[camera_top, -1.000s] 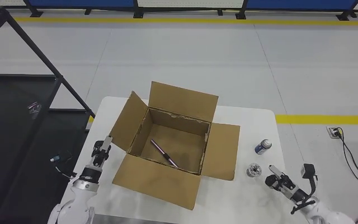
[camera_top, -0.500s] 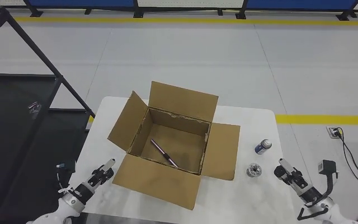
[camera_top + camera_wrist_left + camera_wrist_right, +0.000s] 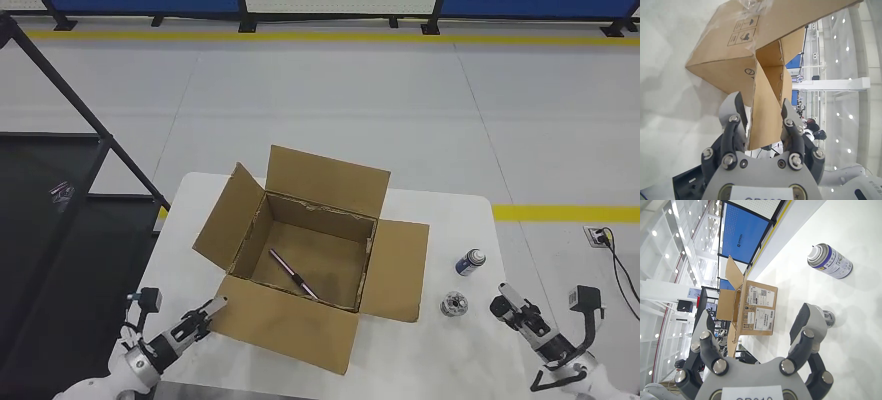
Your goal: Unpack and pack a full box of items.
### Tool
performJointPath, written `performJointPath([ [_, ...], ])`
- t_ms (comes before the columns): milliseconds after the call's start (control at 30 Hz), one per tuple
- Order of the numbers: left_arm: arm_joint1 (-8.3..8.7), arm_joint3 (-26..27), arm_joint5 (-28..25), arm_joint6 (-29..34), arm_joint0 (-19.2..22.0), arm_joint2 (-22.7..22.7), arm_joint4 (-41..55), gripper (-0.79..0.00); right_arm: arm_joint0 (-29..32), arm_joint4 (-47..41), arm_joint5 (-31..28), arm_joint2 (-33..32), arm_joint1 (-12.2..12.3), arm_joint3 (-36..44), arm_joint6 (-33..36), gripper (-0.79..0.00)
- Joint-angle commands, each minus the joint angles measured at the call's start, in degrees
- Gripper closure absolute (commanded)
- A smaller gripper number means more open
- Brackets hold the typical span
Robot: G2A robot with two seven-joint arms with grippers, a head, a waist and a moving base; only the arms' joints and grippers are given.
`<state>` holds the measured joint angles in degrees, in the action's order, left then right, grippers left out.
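Note:
An open cardboard box [image 3: 310, 260] stands mid-table with all flaps folded out; a dark pen [image 3: 293, 274] lies on its floor. My left gripper [image 3: 205, 315] is at the left corner of the front flap [image 3: 285, 325]. In the left wrist view this gripper [image 3: 762, 106] is open, its fingers either side of the flap's corner [image 3: 764, 121] without pinching it. My right gripper [image 3: 510, 305] is open near the table's right front edge, with nothing between its fingers [image 3: 804, 317]. A blue spray can [image 3: 470, 262] and a small round metal piece [image 3: 455, 302] stand right of the box.
The white table [image 3: 440, 360] ends close behind both grippers. In the right wrist view the spray can [image 3: 831, 263] stands beyond the gripper [image 3: 757, 319], the round piece [image 3: 829, 318] sits just past one finger, and the box [image 3: 753, 309] is farther off. A black frame [image 3: 90, 150] stands at left.
My left arm has swung from beside the box's left flap down to the front flap's left corner, now straddling it. The right gripper rose, then held still.

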<state>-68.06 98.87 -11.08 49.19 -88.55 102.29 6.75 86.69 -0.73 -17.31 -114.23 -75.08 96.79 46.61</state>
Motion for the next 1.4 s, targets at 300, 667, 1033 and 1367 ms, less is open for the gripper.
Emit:
performJointPath([
  [300,0.72,0.01,-0.54,3.21,-0.50,-0.27,3.25,0.000,-0.57,5.56,1.93,4.43,0.06,4.40,-3.44,-0.785],
  [667,1.22,0.65,-2.30,5.27,-2.76,-0.60,7.26,0.000,-2.25,9.93,5.77,11.37,0.24,9.10,-5.49,-0.785],
  [1033,1.60,-1.61,-3.55,5.65,-3.63,-1.40,10.61,0.000,-2.25,9.93,5.77,11.37,0.24,9.10,-5.49,-0.785],
  [1367,2.07,-0.90,-3.74,5.85,-4.55,-2.15,9.94,0.000,-6.03,27.85,7.45,20.13,0.00,15.38,-18.72,-0.785],
])
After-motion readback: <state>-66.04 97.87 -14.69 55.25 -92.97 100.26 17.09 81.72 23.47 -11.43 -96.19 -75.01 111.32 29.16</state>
